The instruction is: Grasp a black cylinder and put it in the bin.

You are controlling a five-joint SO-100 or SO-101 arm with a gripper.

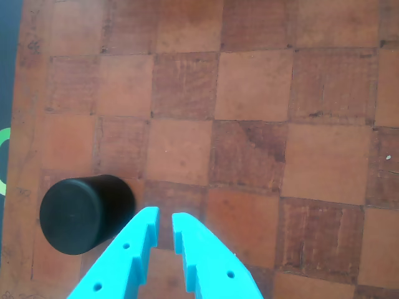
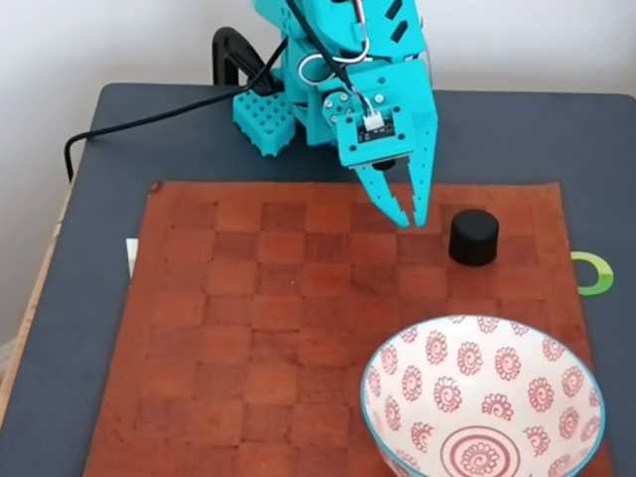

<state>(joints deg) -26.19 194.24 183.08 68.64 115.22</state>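
**Black cylinder stands free on the checkerboard, jaws empty beside it**

The black cylinder (image 2: 473, 237) stands upright on the brown checkerboard mat (image 2: 248, 328), near the mat's far right part in the fixed view, at about 2 o'clock from the mat's middle. Nothing touches it. In the other view the same cylinder (image 1: 84, 213) sits low on the left, its flat round top facing the camera, covering roughly one square of the board.

The jaws (image 2: 409, 221) hang just beside the cylinder, at its 9 o'clock in the fixed view, with a clear strip of mat between them. Both turquoise tips point down at the board and stand close together, with only a narrow gap between them, and they hold nothing. In the other view the jaws (image 1: 164, 218) come in from the bottom edge, and the cylinder lies at their 9 o'clock, close to the left finger but apart from it.

The bin (image 2: 397, 417), a wide white bowl with red swirl flowers and a thin blue rim, rests at the mat's near right corner, at about 6 o'clock from the cylinder and well apart from it. Its inside is bare apart from the pattern.

The turquoise arm (image 2: 348, 70) rises at 12 o'clock from the mat, its base at the far edge of the dark bench (image 2: 89, 298). A black cable (image 2: 149, 121) runs from the base toward 9 o'clock. A green ring mark (image 2: 596, 274) shows on the bench just past the mat's right edge, at 4 o'clock from the cylinder.
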